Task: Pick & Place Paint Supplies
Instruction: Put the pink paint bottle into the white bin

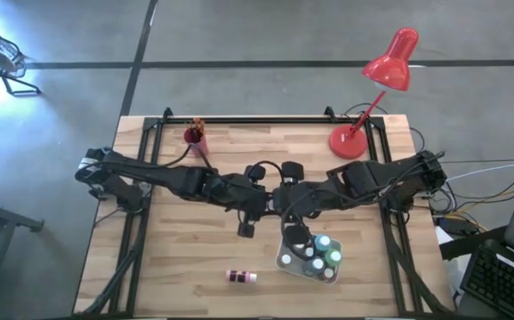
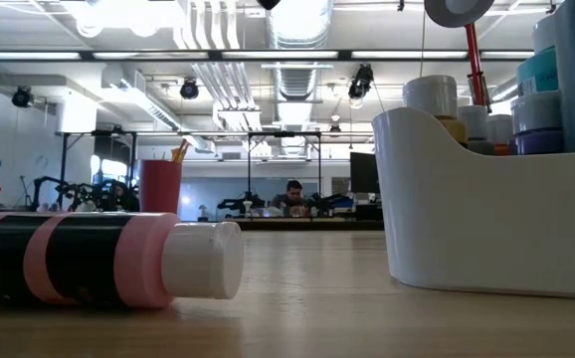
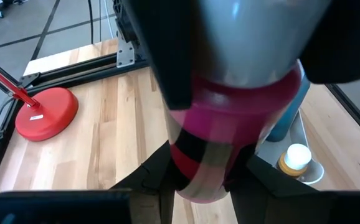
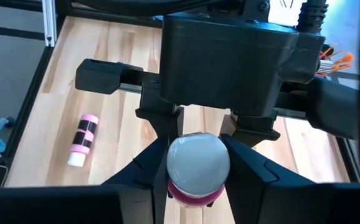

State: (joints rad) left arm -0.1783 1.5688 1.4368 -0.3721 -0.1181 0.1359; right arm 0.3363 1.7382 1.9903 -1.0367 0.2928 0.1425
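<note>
At table centre, just beside the white caddy [image 1: 285, 263], the left gripper [image 3: 205, 182] and right gripper [image 4: 195, 169] both appear clamped on one pink-and-black bottle [image 3: 217, 143] (left at its base, right at its white cap). Risk: if either releases early, or both pull, the bottle may drop or twist. A loose bottle [image 1: 241, 276] lies near the front edge. The brush cup [image 1: 194, 136] and red lamp [image 1: 355, 140] stand well apart, obstructing nothing.
</note>
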